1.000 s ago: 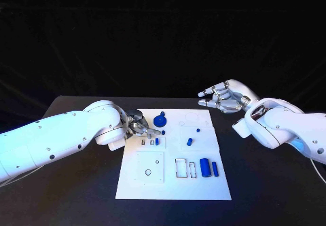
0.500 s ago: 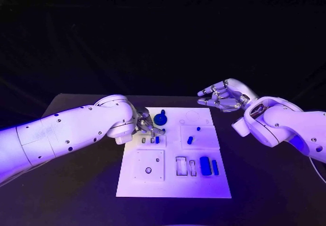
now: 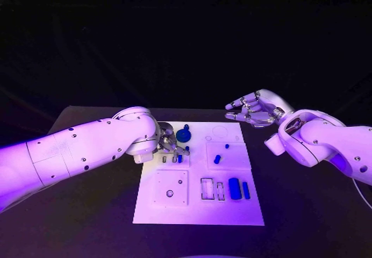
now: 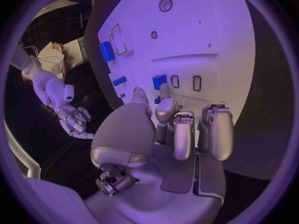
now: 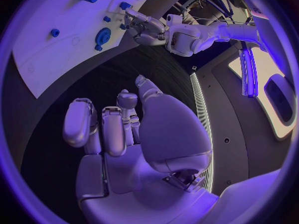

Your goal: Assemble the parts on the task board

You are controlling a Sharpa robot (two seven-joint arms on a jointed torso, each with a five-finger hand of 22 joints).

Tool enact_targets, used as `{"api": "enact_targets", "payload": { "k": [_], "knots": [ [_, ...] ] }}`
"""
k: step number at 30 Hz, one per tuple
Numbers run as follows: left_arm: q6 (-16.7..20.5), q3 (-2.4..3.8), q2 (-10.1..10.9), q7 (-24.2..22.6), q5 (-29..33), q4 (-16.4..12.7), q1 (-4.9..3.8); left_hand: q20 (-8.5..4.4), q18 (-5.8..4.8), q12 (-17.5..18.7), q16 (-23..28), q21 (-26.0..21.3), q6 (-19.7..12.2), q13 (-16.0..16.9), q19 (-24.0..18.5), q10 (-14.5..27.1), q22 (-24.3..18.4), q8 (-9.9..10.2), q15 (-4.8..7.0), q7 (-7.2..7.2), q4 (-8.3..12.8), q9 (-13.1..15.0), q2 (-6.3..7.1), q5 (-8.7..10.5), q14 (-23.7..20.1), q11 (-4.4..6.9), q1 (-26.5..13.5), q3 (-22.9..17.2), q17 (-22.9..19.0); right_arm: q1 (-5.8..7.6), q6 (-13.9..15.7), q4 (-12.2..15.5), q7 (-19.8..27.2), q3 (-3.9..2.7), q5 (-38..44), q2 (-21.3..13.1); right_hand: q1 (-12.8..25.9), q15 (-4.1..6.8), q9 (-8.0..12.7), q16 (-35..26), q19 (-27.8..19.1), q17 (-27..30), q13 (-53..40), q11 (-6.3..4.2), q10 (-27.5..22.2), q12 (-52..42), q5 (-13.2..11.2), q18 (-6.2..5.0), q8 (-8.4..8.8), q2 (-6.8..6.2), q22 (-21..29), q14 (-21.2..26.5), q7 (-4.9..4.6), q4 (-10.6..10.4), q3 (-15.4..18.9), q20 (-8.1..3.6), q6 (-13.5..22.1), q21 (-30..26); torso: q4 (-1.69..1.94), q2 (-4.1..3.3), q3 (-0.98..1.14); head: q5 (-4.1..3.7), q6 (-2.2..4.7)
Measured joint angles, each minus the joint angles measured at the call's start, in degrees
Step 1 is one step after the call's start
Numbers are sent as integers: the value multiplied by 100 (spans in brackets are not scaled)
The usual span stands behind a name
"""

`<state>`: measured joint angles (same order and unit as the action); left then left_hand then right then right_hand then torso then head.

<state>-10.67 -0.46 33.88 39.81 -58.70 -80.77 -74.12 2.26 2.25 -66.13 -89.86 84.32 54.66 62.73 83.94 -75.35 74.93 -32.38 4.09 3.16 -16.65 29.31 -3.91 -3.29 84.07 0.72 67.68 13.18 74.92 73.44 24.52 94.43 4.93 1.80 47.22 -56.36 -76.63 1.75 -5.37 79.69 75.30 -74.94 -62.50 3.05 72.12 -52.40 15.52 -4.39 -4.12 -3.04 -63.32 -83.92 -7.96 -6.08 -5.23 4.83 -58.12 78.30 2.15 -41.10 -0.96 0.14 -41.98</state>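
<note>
Start at the left hand (image 3: 169, 144). It sits low over the task board (image 3: 198, 215), at the board's left edge near the far end. Its fingers (image 4: 215, 134) are curled down close together with their tips at a small blue piece (image 4: 159, 81) by a row of little slots (image 4: 186, 82). You cannot tell if the tips really pinch that piece. I think you are reaching to pick it up, so go slow, then once you hold it, keep the piece straight up over the hole, and push down gently, not sideways.

Next, look at the board's holes. The little slots beside the blue piece look empty. Near the board's close end, the long frame (image 3: 207, 189) looks empty, and a fat blue block (image 3: 234, 188) lies just beside it. A round blue knob (image 3: 184, 135) sits at the far end.

The right hand (image 3: 254, 110) floats off the board's far right corner, fingers loosely curled, holding nothing.
</note>
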Motion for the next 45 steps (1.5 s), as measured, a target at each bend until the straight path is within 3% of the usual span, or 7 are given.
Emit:
{"api": "enact_targets", "payload": {
  "k": [6, 9, 19, 25, 40, 45],
  "knots": [
    [-100, -2, -22, 7, -7, 63, 0, 0, 0, 0, 0, 22, 0, 11, 0, 0, 0, -21, 0, 0, 0, 30, 0, 0, 0, 0, 0, 0, 0, 0, -18, -8, -13, 2, 3, 8, 0, 0, 0, 0, 0, 0, 0, 0, 0, 0, 0, 0, 0, 0, 0, 0, 0, 0, 0, 0, 0, 0, -1, -1, 1, 24, -24],
    [-147, -6, -25, 10, -9, 87, 0, 0, 0, -3, 0, 22, 0, 20, 0, 0, 0, -45, 0, 0, 0, 46, 0, 0, 0, 0, 0, 0, 0, 0, -29, -15, -19, 4, 4, 14, 0, 0, 5, 0, 0, 1, 13, -18, -18, 28, 0, -88, 0, 0, 11, 0, 0, 0, 0, 0, 0, 0, -4, -2, 0, 19, -34],
    [-276, -18, -97, 14, -14, 163, 0, 0, 0, -51, 0, 43, -44, 48, 0, 0, -1, -109, 0, -3, 0, 154, -116, 0, 0, 0, 118, 0, -1, -2, -65, -29, -32, 8, 5, 47, -2, 0, 5, 0, 0, 1, 20, -21, -21, 28, 0, -89, 0, 2, 11, 0, 0, 0, 0, 0, 0, -21, 2, -4, -3, 23, -80],
    [-339, -27, -126, 15, -15, 192, 0, 0, 0, -63, 0, 43, -84, 53, 0, 0, -1, -134, 0, 0, 0, 212, -121, 0, 0, 0, 198, 0, -1, -3, -96, -37, -46, 9, 6, 56, -7, 0, 10, 0, -21, 1, 37, -21, -21, 28, 24, -89, 0, 69, 33, 0, 0, -17, 17, 21, 0, -21, 1, -4, -2, 41, -95],
    [-427, -43, -176, 17, -17, 252, 0, 0, 0, -80, 0, 66, -120, 94, 0, 0, -2, -205, 0, -4, 65, 337, -175, 0, 0, 0, 418, -66, 3, -8, -189, -57, -85, 15, 11, 93, -6, 0, 9, -32, -42, 2, 47, -21, -21, 28, 24, -89, 0, 70, 58, 0, 0, -17, 17, 1, 0, -44, 5, -4, 5, 41, -104],
    [-427, -44, -183, 17, -17, 265, 0, 0, 0, -90, 0, 66, -155, 98, 0, 1, -2, -220, 0, -31, 93, 406, -299, 0, 0, 0, 633, -245, 3, -8, -211, -61, -96, 15, 17, 100, -7, 0, 9, -32, -42, 2, 47, -21, -20, 27, 24, -89, 0, 71, 64, 0, 0, -17, 17, 1, 0, -44, 4, -4, 5, 51, -104]
  ]
}}
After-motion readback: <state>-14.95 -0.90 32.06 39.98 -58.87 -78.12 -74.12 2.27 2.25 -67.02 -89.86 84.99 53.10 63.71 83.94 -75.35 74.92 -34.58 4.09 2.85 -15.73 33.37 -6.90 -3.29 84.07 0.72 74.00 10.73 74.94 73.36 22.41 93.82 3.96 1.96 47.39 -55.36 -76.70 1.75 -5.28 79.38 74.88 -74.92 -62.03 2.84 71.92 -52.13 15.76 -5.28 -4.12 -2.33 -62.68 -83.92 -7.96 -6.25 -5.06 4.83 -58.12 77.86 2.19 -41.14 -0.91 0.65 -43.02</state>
